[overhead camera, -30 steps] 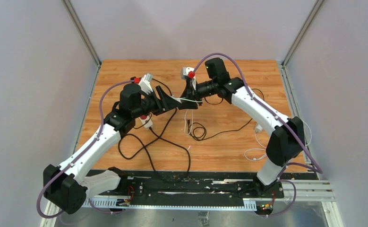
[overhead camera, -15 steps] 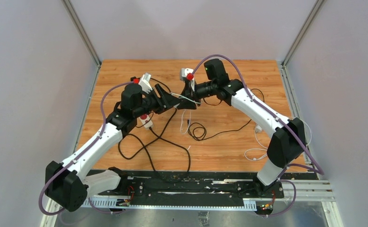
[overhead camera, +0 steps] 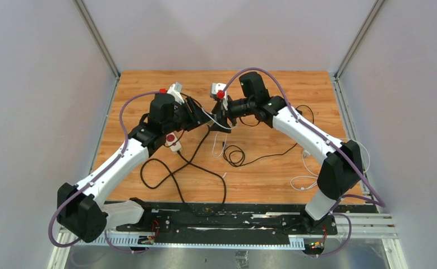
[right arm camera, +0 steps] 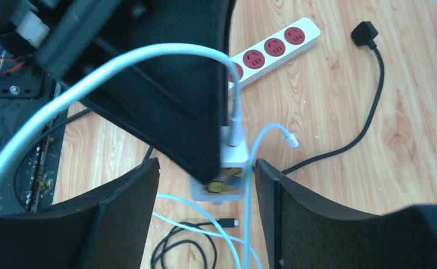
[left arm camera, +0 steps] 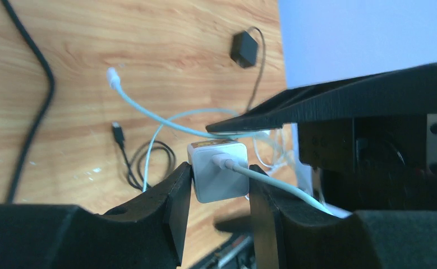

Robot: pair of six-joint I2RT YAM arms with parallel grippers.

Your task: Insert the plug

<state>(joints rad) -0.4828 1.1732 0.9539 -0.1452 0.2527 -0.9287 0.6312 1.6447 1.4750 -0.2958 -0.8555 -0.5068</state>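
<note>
Charger [left arm camera: 217,182] pinched by left gripper [left arm camera: 220,175] — right gripper [right arm camera: 206,168] splayed near it

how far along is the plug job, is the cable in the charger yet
Done, it seems: the cable connector looks seated in the charger cube. In hand: the left gripper clamps the cube above the table, and the right gripper is open around it. Left: if the cube must go into the power strip, that is not done; the strip lies apart.
</note>
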